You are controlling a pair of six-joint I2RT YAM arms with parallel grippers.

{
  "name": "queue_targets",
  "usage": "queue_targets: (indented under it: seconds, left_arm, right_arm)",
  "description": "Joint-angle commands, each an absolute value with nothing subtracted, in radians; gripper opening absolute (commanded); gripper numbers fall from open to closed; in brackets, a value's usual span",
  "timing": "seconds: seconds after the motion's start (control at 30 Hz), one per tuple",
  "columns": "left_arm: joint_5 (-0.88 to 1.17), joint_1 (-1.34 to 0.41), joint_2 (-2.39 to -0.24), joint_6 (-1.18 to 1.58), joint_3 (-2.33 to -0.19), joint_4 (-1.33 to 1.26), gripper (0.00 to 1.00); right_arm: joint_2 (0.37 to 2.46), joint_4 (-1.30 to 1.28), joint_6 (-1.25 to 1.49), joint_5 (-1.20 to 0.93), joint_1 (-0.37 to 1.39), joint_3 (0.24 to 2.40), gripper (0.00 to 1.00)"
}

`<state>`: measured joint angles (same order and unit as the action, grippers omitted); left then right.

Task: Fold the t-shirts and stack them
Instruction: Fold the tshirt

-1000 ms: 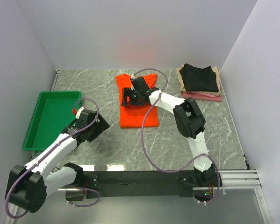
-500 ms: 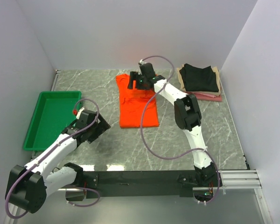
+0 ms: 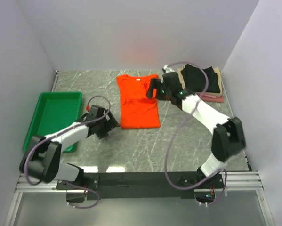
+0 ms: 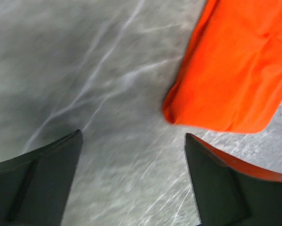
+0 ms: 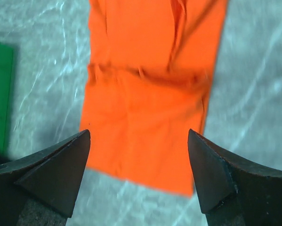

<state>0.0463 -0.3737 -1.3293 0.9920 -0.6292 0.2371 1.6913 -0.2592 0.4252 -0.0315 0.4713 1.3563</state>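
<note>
Bright orange soft-cloth t-shirt point(image 3: 138, 101), folded to a creased rectangle, flat mid-table on grey veined stone-look tabletop point(image 3: 188, 136); stack of folded black, beige and pink shirts point(image 3: 200, 80) far right; left gripper point(image 3: 111, 125) beside its near-left corner, right gripper point(image 3: 152, 88) at its far-right edge, both jaws spread wide, empty.

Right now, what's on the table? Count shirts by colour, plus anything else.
orange t-shirt, flat on the table: 1
black t-shirt, top of the stack: 1
beige t-shirt, under the black: 1
pink t-shirt, bottom of the stack: 1
green tray: 1
Total: 5 (4 shirts, 1 tray); any layers hidden inside the stack can't be counted.
</note>
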Motion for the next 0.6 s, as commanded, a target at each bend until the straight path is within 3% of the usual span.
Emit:
queue_targets:
  seconds: [0.0, 0.23, 0.33, 0.37, 0.43, 0.47, 0.57]
  left_arm:
    - [0.13, -0.371, -1.426, 0.953, -0.709, 0.097, 0.92]
    - [0.195, -0.388, -1.581, 0.951, -0.753, 0.019, 0.69]
    - [0.201, -0.399, -1.626, 0.953, -0.768, 0.015, 0.52]
    - [0.199, -0.402, -1.644, 0.954, -0.772, 0.017, 0.43]
    - [0.199, -0.407, -1.658, 0.953, -0.769, 0.015, 0.36]
    - [0.198, -0.408, -1.67, 0.953, -0.769, 0.017, 0.34]
    - [0.187, -0.41, -1.69, 0.948, -0.773, 0.028, 0.18]
  right_arm:
    - [1.591, -0.225, 0.525, -0.015, 0.471, 1.142, 0.9]
    - [1.555, -0.207, 0.607, -0.11, 0.46, 0.927, 0.86]
    - [1.578, -0.175, 0.624, -0.153, 0.442, 0.885, 0.82]
    - [1.6, -0.172, 0.626, -0.166, 0.439, 0.884, 0.78]
    - [1.621, -0.149, 0.633, -0.19, 0.437, 0.876, 0.7]
    - [1.638, -0.141, 0.638, -0.202, 0.437, 0.873, 0.57]
    - [1.667, -0.124, 0.652, -0.215, 0.437, 0.861, 0.38]
